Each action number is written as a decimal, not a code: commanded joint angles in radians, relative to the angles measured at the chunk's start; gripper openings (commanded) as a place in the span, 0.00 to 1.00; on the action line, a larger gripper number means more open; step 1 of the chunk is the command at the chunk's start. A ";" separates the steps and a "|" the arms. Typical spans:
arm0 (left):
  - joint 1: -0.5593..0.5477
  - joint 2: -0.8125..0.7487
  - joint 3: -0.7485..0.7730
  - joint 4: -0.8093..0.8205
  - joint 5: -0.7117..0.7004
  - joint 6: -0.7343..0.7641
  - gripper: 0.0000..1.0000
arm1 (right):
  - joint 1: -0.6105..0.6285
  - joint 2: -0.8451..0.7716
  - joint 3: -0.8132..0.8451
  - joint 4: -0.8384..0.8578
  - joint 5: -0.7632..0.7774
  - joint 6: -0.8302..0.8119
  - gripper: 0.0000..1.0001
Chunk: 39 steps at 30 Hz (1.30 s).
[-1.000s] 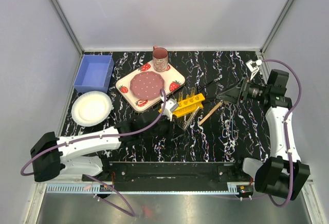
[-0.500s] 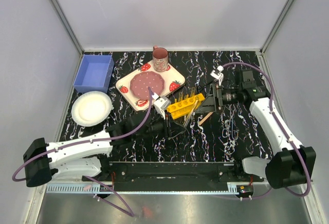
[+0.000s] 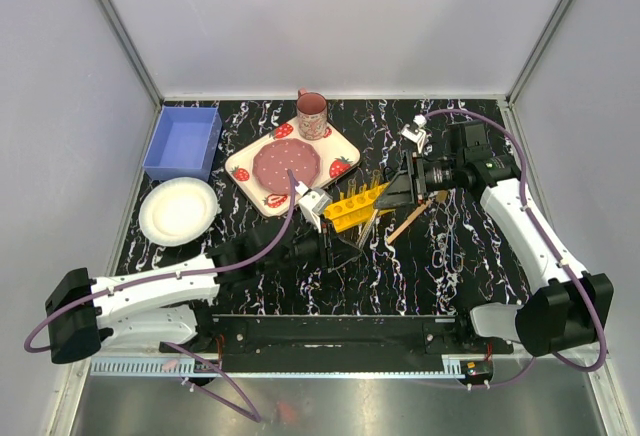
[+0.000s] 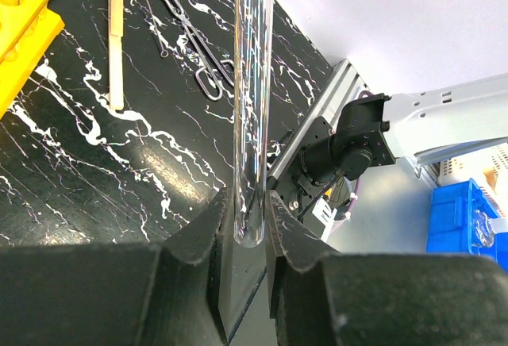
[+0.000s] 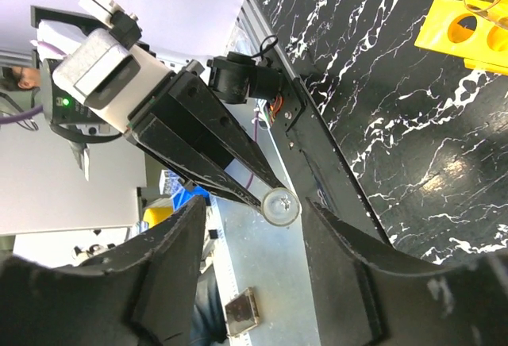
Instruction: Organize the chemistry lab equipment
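Observation:
My left gripper [image 4: 246, 211] is shut on the round bottom end of a thin clear tube [image 4: 252, 84], held level above the table just near of the yellow test-tube rack [image 3: 358, 206]. In the top view the left gripper [image 3: 348, 253] points toward my right gripper [image 3: 393, 194]. My right gripper [image 5: 254, 207] is open, and the tube's open end [image 5: 280, 206] sits end-on between its jaws, close to the right one, with no visible contact. The wooden-handled brush [image 3: 410, 221] and slim dark metal tools [image 4: 190, 36] lie right of the rack.
A strawberry-patterned plate [image 3: 290, 164] and pink mug [image 3: 311, 114] stand behind the rack. A blue bin [image 3: 183, 143] and a white paper plate [image 3: 178, 210] are at the left. A black rail [image 3: 330, 331] runs along the near edge.
My left gripper rose a little with the tube. My right arm swung left from the table's right side to the tube's free end.

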 commanded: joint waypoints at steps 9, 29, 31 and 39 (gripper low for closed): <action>-0.005 -0.005 0.000 0.076 -0.014 -0.014 0.11 | 0.008 0.007 0.014 0.078 0.026 0.047 0.43; -0.005 -0.153 -0.023 -0.081 -0.121 -0.026 0.77 | 0.020 -0.019 0.080 0.073 0.103 -0.097 0.22; 0.001 -0.209 -0.020 -0.155 -0.168 -0.022 0.95 | 0.035 -0.016 0.105 0.050 0.129 -0.156 0.22; 0.172 -0.470 0.009 -0.611 -0.291 -0.023 0.99 | 0.146 -0.007 0.223 0.013 0.348 -0.407 0.23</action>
